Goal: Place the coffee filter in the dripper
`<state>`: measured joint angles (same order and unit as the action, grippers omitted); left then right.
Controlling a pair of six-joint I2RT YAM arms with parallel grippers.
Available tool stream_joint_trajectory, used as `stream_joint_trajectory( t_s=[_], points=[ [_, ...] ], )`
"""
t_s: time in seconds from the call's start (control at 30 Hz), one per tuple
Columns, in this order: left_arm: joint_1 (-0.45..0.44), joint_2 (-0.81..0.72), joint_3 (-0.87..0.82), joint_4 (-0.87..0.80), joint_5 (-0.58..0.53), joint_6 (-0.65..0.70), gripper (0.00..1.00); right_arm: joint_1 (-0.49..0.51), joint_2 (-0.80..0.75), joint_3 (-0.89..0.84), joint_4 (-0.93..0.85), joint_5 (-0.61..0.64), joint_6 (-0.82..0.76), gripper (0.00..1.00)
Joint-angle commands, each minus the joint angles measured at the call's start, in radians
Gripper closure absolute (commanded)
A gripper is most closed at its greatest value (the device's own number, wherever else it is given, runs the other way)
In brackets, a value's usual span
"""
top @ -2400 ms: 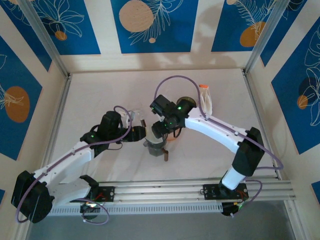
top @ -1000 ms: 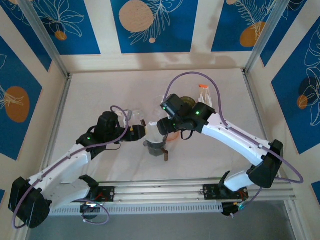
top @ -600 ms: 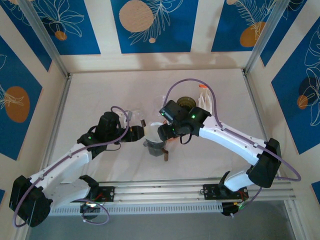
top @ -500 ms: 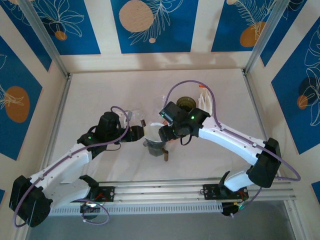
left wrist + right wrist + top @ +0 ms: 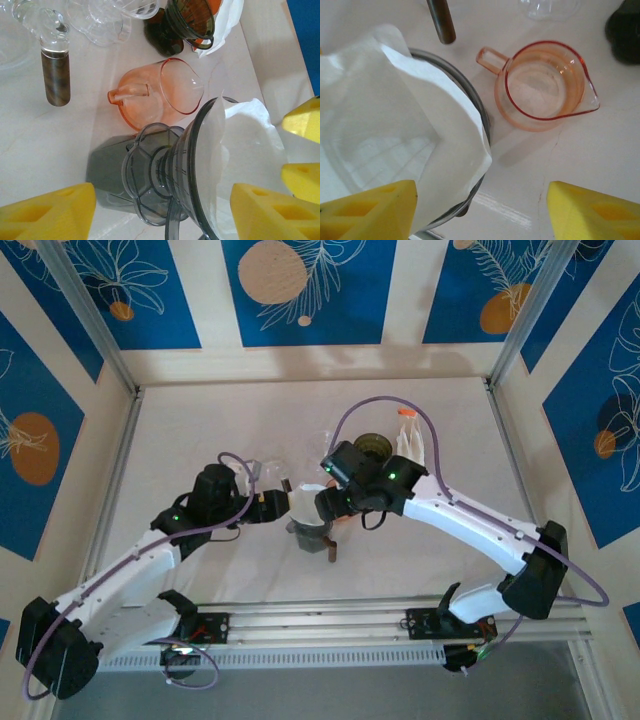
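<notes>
1. The coffee filter (image 5: pixel 395 125) sits inside the grey dripper (image 5: pixel 476 107), at the centre of the top view. In the right wrist view the white paper takes up the left half of the frame. It is opened out in the cone, with one corner hanging over the rim near the middle.
2. The right gripper (image 5: pixel 480 215) has its fingers spread wide, one in each bottom corner of its wrist view, with nothing between them. It hovers over the dripper's right side.
3. Against the top view of a second ago, this gripper has barely moved and still sits close over the dripper. Over the last half second it has hardly shifted, and the white patch of paper lies where it did.
4. The left gripper (image 5: pixel 160 220) is also spread wide. Its fingers sit at the lower left and lower right of its wrist view, with the dripper between them and no visible contact. In the top view it has kept its place just left of the dripper.
5. The paper looks released and the placing largely done, though the overhanging corner suggests it is not fully seated. An orange pitcher (image 5: pixel 545 85) stands just beside the dripper, so any pressing or retreat needs care on that side.
</notes>
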<state>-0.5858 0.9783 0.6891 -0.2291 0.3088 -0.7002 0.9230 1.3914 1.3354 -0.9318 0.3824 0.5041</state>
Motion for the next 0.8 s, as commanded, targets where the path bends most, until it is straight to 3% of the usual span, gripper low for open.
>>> stream_joint_trajectory(
  t_s=[0.0,0.23,0.43,0.6,0.77],
  points=[
    [-0.01,-0.035,0.037,-0.014,-0.005,-0.007,0.25,0.006,-0.05,0.037,-0.009,0.028,0.014,0.29],
    [-0.01,-0.115,0.042,-0.025,-0.049,-0.015,0.22,0.004,-0.131,-0.007,-0.002,0.086,0.039,0.29],
    [0.001,-0.258,0.029,-0.118,-0.264,0.022,0.12,-0.021,-0.278,-0.193,0.109,0.147,0.088,0.34],
    [0.037,-0.222,0.025,-0.147,-0.309,0.025,0.11,-0.032,-0.424,-0.407,0.274,0.16,0.084,0.41],
    [0.054,-0.179,-0.031,-0.063,-0.365,0.022,0.09,-0.048,-0.536,-0.562,0.371,0.159,0.098,0.42]
  ],
)
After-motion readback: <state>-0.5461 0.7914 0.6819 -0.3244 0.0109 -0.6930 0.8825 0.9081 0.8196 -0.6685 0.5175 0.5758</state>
